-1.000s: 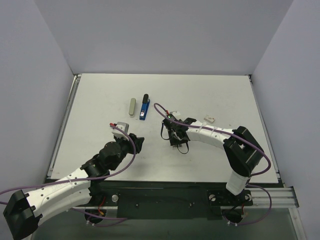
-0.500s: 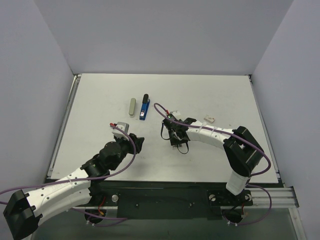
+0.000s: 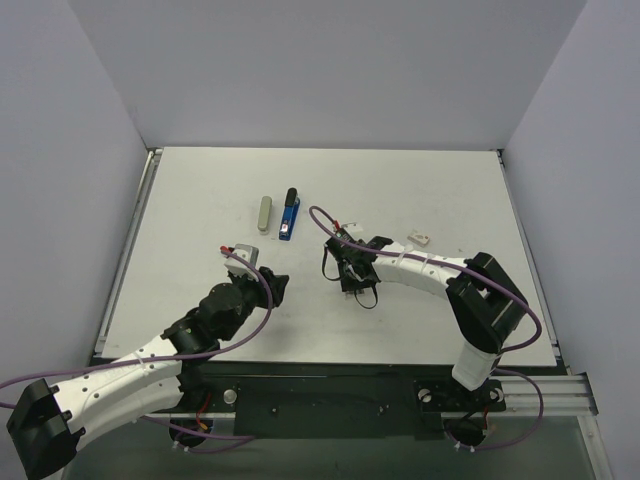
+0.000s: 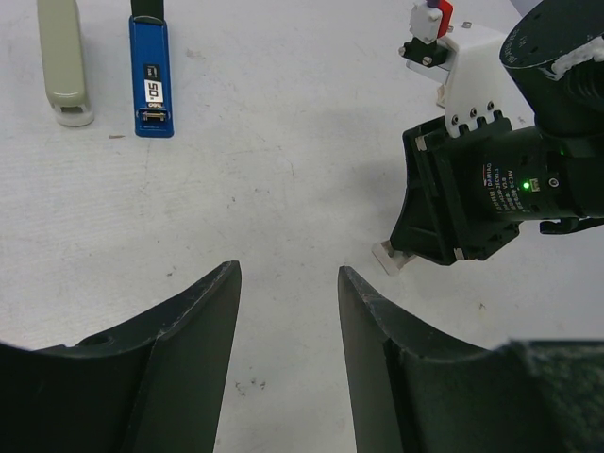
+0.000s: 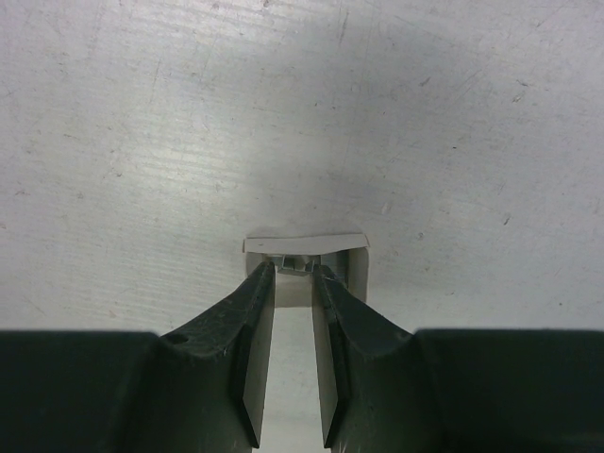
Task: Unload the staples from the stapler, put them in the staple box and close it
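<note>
The blue stapler [image 3: 289,213] lies on the table at the back, with a beige bar [image 3: 264,214] beside it on the left; both also show in the left wrist view, the stapler [image 4: 151,71] and the bar [image 4: 64,66]. My right gripper [image 3: 352,277] points down at the table. In the right wrist view its fingers [image 5: 295,276] stand open around a tiny grey strip of staples [image 5: 296,266] inside a small white card tray [image 5: 304,243]. My left gripper [image 4: 288,274] is open and empty, over bare table left of the right gripper [image 4: 472,189].
A small whitish piece [image 3: 418,238] lies on the table behind the right arm. A corner of the white tray [image 4: 392,257] shows under the right gripper. The table's walls stand at the back and both sides.
</note>
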